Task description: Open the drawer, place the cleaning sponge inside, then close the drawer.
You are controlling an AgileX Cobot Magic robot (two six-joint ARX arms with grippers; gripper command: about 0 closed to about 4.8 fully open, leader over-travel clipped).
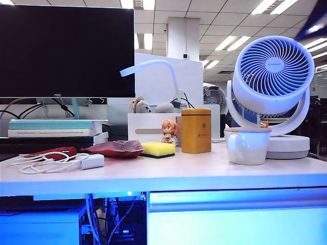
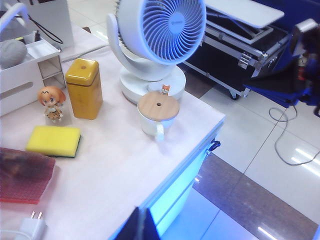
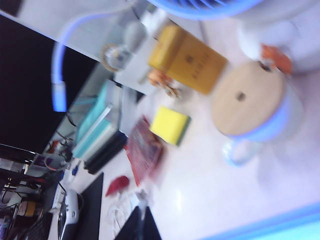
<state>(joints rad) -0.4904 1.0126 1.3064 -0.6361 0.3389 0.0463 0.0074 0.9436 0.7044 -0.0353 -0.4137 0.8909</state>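
Note:
The cleaning sponge (image 1: 158, 149), a yellow block with a dark green underside, lies flat on the desk top between a red pouch and a yellow tin. The drawer (image 1: 237, 219) is a wide white panel under the desk edge, lit blue and closed flush. Only the right arm shows in the exterior view. My left gripper (image 2: 142, 222) is shut and empty, hovering over the desk's front edge, with the sponge (image 2: 53, 141) well away from it and the drawer front (image 2: 175, 192) just past its tips. My right gripper (image 3: 141, 220) is shut and empty above the desk, apart from the sponge (image 3: 170, 125); this view is blurred.
On the desk stand a white mug with a wooden lid (image 1: 247, 145), a yellow tin (image 1: 196, 130), a small figurine (image 1: 170, 131), a red pouch (image 1: 116, 148), a white charger with cable (image 1: 92, 162), a big fan (image 1: 271, 76) and a monitor (image 1: 66, 51).

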